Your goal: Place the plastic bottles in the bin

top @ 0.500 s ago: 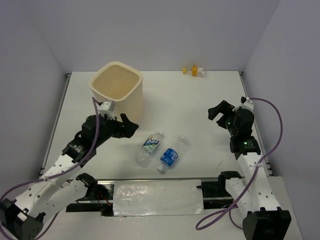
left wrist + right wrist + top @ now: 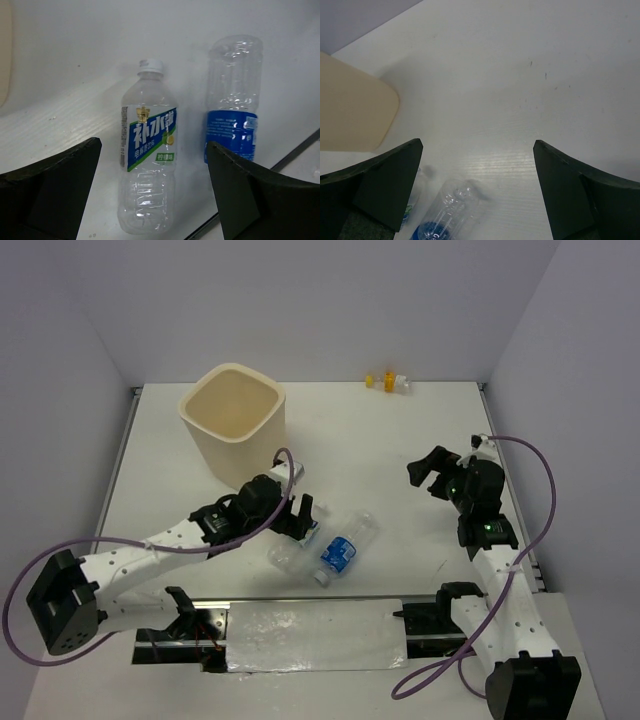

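Left wrist view: left tool (image 2: 152, 147), spread wide, faces the green-white bottle (image 2: 148, 175), whose long axis runs straight ahead between the fingers, cap farthest; left arm nearer

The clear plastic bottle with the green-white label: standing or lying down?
Lying down: the clear green-white-labelled plastic bottle rests on its side on the white table.

We see a cream-beige bin (image 2: 240, 452) on a white table (image 2: 360, 445). The green-label bottle (image 2: 148, 137) is clear, its label blue, white and green, with a white cap. The blue-label bottle (image 2: 231, 135) is clear too. The tiny bottle (image 2: 390, 382) is clear with a yellow end. The walls (image 2: 300, 300) are pale lilac.
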You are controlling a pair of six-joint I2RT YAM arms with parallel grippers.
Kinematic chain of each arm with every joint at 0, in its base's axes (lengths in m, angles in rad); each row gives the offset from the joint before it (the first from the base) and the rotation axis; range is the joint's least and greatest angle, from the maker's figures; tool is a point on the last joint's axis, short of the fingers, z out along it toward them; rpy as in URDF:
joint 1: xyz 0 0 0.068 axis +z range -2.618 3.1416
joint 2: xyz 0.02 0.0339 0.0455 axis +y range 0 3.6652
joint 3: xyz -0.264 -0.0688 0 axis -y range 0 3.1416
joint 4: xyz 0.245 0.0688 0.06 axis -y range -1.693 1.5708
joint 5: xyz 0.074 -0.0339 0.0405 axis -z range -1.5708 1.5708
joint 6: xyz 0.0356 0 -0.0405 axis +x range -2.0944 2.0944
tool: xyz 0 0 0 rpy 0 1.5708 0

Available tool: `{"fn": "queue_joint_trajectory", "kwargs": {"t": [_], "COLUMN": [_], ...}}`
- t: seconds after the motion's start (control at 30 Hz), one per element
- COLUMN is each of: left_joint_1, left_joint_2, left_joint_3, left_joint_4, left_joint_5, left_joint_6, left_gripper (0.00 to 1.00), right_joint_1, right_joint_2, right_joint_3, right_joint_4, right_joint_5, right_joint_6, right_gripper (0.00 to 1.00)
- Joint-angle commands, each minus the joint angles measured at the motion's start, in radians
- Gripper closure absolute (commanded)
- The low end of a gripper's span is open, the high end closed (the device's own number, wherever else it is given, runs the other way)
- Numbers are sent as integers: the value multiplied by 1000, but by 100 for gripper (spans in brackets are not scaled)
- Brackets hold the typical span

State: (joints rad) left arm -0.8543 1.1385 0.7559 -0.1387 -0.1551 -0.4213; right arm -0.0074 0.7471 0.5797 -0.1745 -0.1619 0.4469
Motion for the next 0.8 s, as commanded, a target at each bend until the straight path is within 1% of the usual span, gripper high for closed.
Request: {"fn": "queue_joint_trajectory", "kwargs": {"t": [0.0, 0.3, 0.4, 0.53, 0.6, 0.63, 0.67, 0.73, 0.77], "left_joint_1": [-2, -2, -2, -2, -2, -2, -2, -2, -2], "left_joint_2": [50, 176, 237, 311, 305, 291, 253, 180, 153], "left_joint_3": [11, -35, -26, 29, 40, 45, 49, 60, 66], "left_joint_4": [24, 114, 91, 34, 28, 30, 31, 36, 40], "left_joint_5": [-52, 71, 28, -27, -26, -21, -14, 0, 8], "left_joint_6": [10, 0, -14, -34, -31, -27, -22, -7, -2], "left_gripper": [1, 1, 1, 1, 12, 20, 32, 44, 46], "right_joint_1": [-2, -2, -2, -2, -2, -2, -2, -2, -2], "right_joint_2": [-14, -3, 0, 5, 3, 1, 0, -6, -9], "right_joint_3": [-7, 8, 9, 9, 12, 14, 12, 12, 11], "right_joint_4": [53, 15, 13, 13, 7, 6, 6, 7, 9], "right_joint_5": [-24, -11, -5, -18, -8, -7, -7, -10, -13], "right_joint_6": [-14, -20, -19, -22, -24, -24, -24, -24, -27], "right_gripper": [0, 0, 0, 0, 0, 0, 0, 0, 0]}}
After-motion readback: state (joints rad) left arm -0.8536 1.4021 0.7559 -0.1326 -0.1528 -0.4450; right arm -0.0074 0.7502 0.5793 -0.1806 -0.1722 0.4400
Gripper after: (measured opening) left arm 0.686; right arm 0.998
